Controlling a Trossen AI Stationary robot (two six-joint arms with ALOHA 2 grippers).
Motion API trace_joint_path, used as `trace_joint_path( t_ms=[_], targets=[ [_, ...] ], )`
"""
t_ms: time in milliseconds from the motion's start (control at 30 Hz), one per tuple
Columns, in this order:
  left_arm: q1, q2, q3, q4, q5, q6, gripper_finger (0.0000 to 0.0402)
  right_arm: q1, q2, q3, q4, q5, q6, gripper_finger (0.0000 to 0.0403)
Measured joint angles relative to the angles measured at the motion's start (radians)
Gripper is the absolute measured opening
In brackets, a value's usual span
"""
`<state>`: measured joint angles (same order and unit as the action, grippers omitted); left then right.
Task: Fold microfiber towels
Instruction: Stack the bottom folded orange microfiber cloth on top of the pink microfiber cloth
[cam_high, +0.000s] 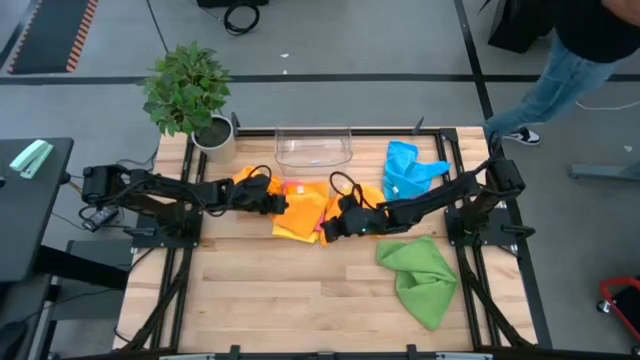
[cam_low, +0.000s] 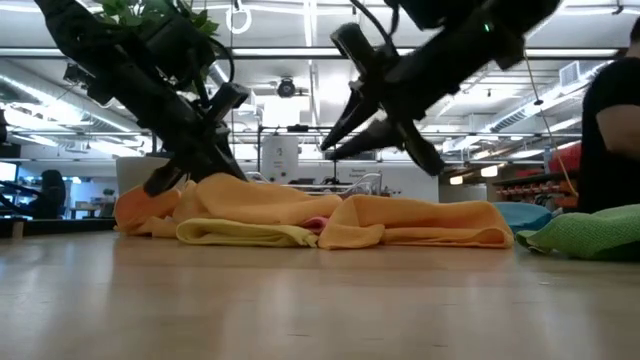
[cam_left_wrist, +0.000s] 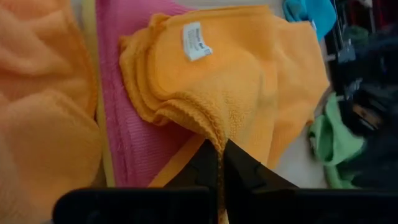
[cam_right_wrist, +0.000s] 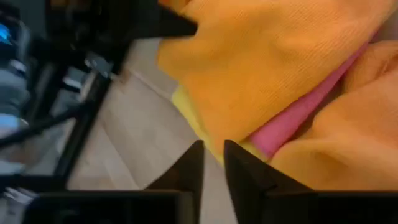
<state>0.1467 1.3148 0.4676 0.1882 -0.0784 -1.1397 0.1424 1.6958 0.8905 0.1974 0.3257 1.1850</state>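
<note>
The step in hand was judged to be the folding of an orange towel (cam_high: 300, 208) at the middle of the table (cam_high: 280, 300), toward its far side. The left gripper (cam_left_wrist: 221, 163) was closed on a bunched edge of that towel, its fingers pinching a thin fold of cloth. The right gripper (cam_right_wrist: 213, 163) stood just above the right side of the pile, its fingers slightly apart and holding nothing, clear of the cloth in the low view.

The orange towel lay doubled and rumpled, label up, over a pink towel (cam_left_wrist: 134, 118) and a yellow towel (cam_low: 245, 234). A second orange towel (cam_left_wrist: 37, 124) lay bunched at the left. The green towel (cam_high: 420, 275) lay crumpled near right, the blue towel (cam_high: 408, 170) far right beside the clear bin (cam_high: 313, 147).

The next move would likely call for letting go of the held edge and closing the right gripper on the pile.
</note>
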Motion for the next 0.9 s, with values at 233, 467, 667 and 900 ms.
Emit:
trace_joint_path(
  t_ms=[233,467,667,900],
  targets=[
    [0.001,0.000,0.000,-0.006,0.001,0.054,0.0032,-0.128,0.005,-0.017,-0.020,0.018,0.029,0.0166],
    [0.001,0.000,0.000,-0.006,0.001,0.057,0.0011,-0.238,0.021,0.026,-0.065,-0.073,-0.048,0.0184],
    [0.001,0.000,0.000,-0.006,0.001,0.047,0.0032,-0.223,0.029,0.037,-0.171,-0.117,-0.042,0.0182],
    [0.003,0.000,0.000,-0.007,-0.011,0.049,0.0013,-0.050,0.045,0.040,-0.061,-0.055,0.098,0.0184]
  ],
)
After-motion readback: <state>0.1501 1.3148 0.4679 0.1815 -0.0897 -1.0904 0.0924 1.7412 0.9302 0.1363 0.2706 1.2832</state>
